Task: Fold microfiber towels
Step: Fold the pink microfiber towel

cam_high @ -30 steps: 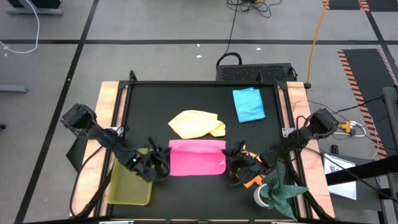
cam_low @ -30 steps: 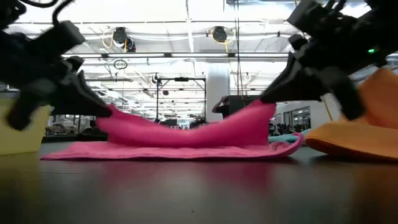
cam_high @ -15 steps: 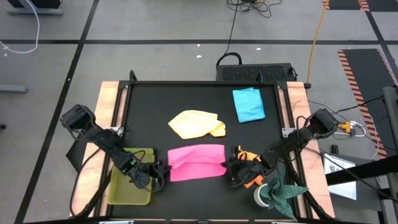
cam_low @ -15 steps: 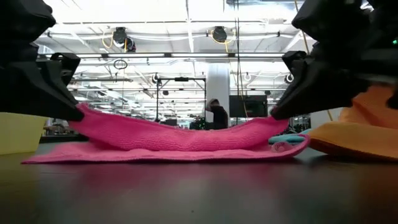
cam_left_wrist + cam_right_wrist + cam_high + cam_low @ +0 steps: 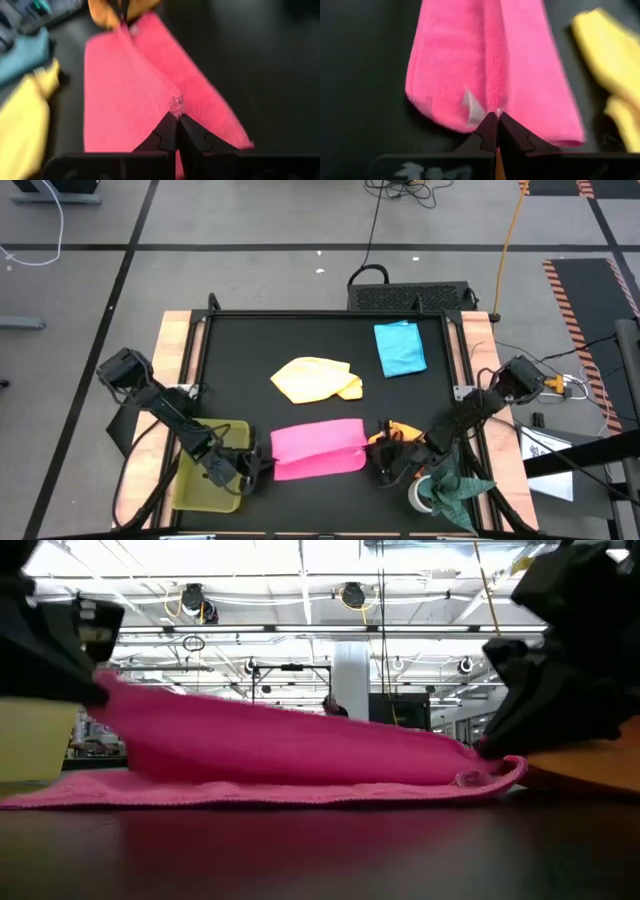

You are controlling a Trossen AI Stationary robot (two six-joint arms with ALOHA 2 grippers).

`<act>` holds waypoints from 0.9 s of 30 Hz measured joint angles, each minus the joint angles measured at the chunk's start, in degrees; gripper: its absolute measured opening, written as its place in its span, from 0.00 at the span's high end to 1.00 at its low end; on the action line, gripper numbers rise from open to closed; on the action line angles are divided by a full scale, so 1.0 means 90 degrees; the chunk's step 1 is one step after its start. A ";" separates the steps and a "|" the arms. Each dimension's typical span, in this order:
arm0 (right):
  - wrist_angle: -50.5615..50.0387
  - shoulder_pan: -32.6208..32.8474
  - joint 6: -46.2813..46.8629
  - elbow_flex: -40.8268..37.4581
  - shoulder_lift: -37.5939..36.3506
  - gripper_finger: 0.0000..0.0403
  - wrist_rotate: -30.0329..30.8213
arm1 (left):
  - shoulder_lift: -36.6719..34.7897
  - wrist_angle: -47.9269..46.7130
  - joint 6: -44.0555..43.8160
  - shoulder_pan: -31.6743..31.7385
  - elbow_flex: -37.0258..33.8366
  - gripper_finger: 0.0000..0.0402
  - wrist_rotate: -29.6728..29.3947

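Beside tray and orange towel, both hands clamped on pink towel.

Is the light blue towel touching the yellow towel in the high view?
No, the light blue towel lies apart near the table's far right, with bare dark surface between it and the yellow towel.
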 joint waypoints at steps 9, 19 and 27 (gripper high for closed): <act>0.0585 0.0211 -0.0440 0.0002 -0.0090 1.00 -0.0367 | 0.0000 -0.0002 -0.0015 -0.0020 0.0007 0.98 0.0361; 0.0582 0.0002 -0.0470 0.0002 0.0047 1.00 -0.0772 | 0.0000 -0.0463 -0.0317 0.0048 0.0010 0.93 0.0414; 0.0711 -0.0035 -0.0470 0.0002 0.0048 0.92 -0.0912 | 0.0000 -0.0456 -0.0448 0.0068 0.0010 0.80 0.0616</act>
